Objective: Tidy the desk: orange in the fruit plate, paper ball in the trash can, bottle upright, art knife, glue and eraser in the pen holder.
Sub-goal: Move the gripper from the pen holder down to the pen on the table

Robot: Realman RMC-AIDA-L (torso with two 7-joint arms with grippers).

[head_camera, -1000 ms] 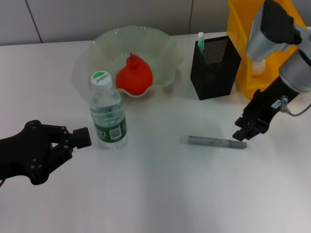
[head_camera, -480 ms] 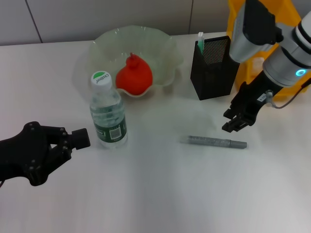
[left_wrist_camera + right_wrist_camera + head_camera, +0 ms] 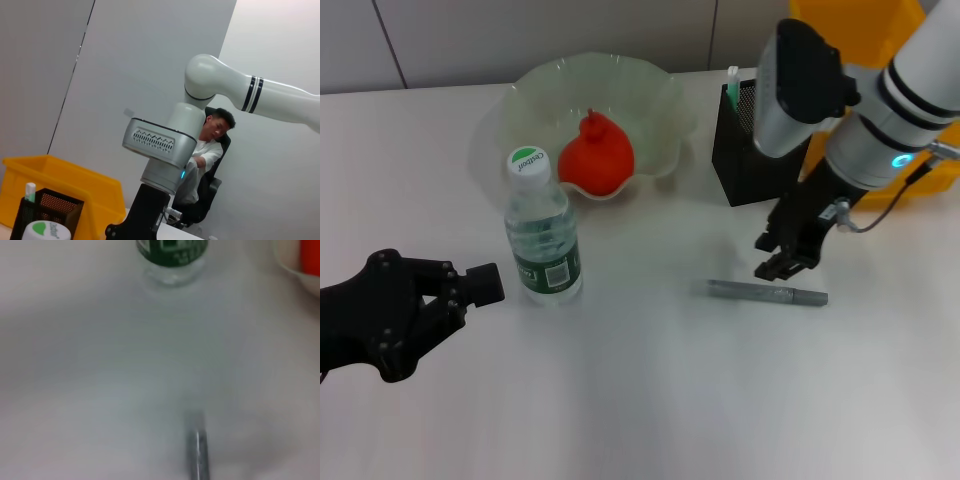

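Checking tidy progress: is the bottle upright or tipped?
Upright. The bottle stands on its base on the table, white cap on top, in front of the fruit plate.

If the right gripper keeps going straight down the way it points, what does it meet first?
Most likely the grey art knife lying flat on the white table: the right gripper points down over its middle. Its height above the knife is unclear.

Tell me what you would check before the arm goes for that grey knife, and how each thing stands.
1. Knife lying flat on the table, uncovered: ok.
2. Right gripper close above the knife's middle: ok.
3. Its fingers open enough: cannot tell.
4. Pen holder upright, with room inside: ok.
5. Bottle standing, away from the knife: ok.
6. Left gripper parked near the bottle, out of the path: ok.
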